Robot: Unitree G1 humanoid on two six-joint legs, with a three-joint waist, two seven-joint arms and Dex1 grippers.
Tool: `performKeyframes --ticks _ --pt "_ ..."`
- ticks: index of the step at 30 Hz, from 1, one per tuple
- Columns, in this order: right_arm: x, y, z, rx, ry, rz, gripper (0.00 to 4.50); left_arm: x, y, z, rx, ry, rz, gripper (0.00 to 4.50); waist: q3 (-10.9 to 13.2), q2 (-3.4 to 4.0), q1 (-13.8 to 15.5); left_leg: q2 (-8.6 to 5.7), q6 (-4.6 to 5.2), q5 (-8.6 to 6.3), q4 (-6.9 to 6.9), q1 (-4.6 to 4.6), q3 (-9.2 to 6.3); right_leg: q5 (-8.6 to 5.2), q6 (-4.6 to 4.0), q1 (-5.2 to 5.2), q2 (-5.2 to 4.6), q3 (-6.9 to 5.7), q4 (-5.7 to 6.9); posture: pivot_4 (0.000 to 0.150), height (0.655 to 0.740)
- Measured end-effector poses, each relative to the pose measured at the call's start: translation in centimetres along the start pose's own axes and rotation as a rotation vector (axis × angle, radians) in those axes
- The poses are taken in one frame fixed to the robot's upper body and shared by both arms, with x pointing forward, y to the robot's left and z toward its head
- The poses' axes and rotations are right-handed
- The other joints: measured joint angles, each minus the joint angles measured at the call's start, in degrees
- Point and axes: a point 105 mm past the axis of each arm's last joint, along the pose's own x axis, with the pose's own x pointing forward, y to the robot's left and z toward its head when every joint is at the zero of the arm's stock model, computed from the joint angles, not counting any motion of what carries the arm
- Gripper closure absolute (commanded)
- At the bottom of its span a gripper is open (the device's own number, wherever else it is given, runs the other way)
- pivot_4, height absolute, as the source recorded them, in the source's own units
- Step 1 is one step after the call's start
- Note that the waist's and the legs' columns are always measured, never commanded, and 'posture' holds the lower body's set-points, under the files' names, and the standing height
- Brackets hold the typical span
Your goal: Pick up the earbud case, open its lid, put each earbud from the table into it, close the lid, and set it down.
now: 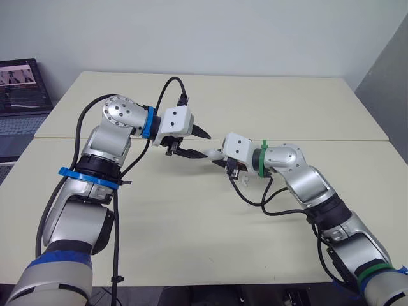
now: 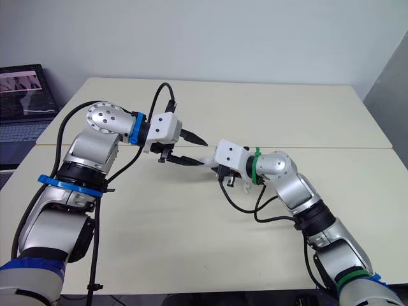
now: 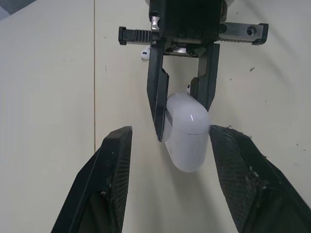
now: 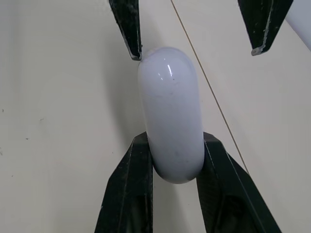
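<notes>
Counter (image 1: 191, 223): pale and matte, two flat slabs with a thin seam between them.
Laptop (image 1: 22, 95): open, at 10 o'clock, beyond the counter edge.
Left end effector (image 1: 204, 145): black fingers part open. The right wrist view shows one tip at the case's rounded end and the other apart from it.
Right end effector (image 4: 175, 141): pinching the case by its sides.
Earbud case (image 4: 171, 111): glossy white, pill-shaped, lid down, held over the counter's middle.
Earbuds (image 3: 145, 52): the left wrist view shows two small white ones on the counter, one half hidden.
</notes>
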Motion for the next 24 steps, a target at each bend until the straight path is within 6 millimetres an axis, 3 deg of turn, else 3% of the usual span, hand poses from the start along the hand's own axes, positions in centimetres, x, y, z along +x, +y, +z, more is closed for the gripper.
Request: performKeyframes --ticks 24 --pt "-0.1 0.1 1.1 0.097 -0.024 0.003 3.7 0.3 -0.3 -0.9 0.048 0.039 -0.005 1.87 0.0 0.0 0.0 0.0 0.0 0.0 0.01 0.0 -0.01 0.0 0.0 0.0 0.0 -0.01 0.01 0.15 0.74"
